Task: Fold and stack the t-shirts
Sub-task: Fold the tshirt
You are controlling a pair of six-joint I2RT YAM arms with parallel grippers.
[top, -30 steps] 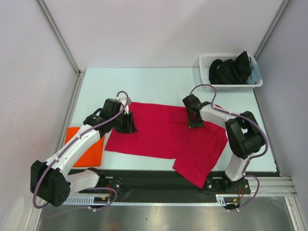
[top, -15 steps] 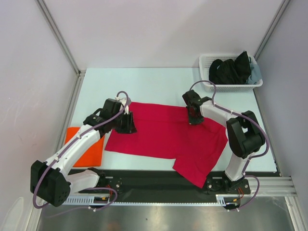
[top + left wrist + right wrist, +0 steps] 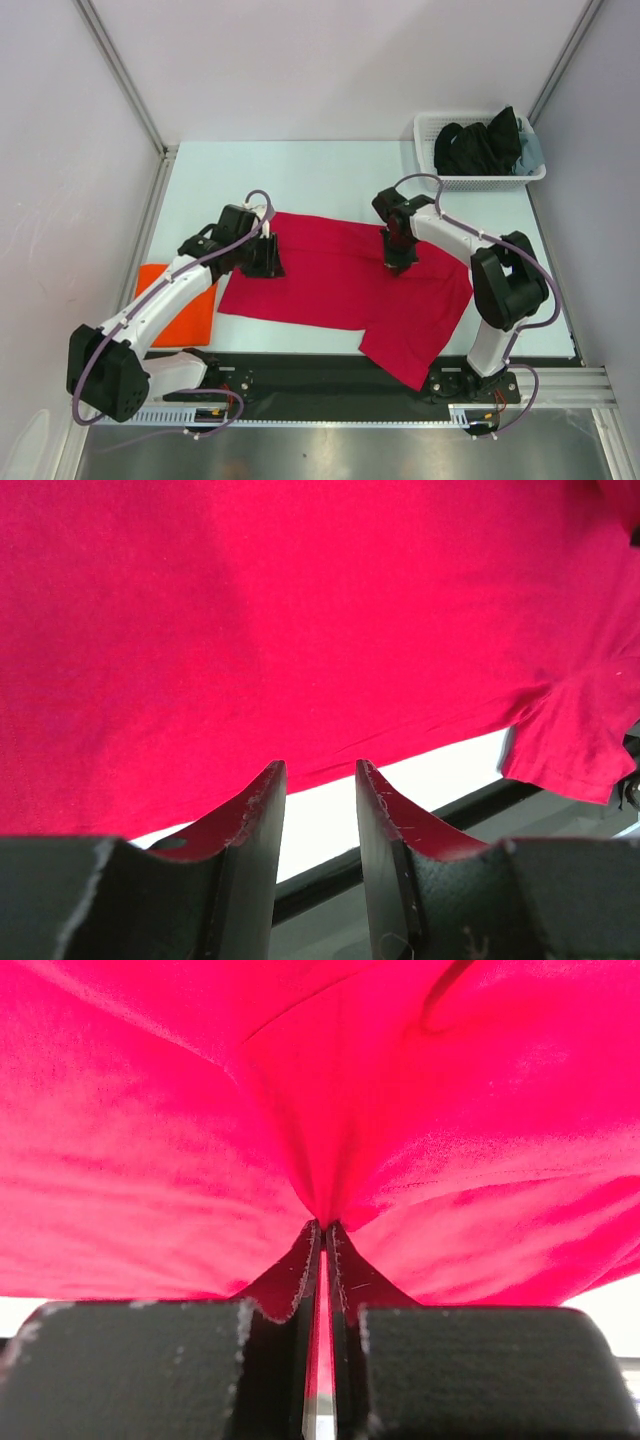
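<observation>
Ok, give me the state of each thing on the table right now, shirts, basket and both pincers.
red t-shirt: spread out unfolded, one ridge pinched up.
orange t-shirt: folded, lying flat at the left.
basket: upright, holding dark clothes.
left pincer: open, tips above the red t-shirt.
right pincer: shut on the red t-shirt.

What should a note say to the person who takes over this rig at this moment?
Left gripper: open, tips above the red t-shirt, gripping nothing.
Right gripper: shut on a pinch of the red t-shirt.
The red t-shirt lies spread on the table; the orange t-shirt lies folded at the left.
Done: orange one folded. Left: fold the red one, stack both.
</observation>
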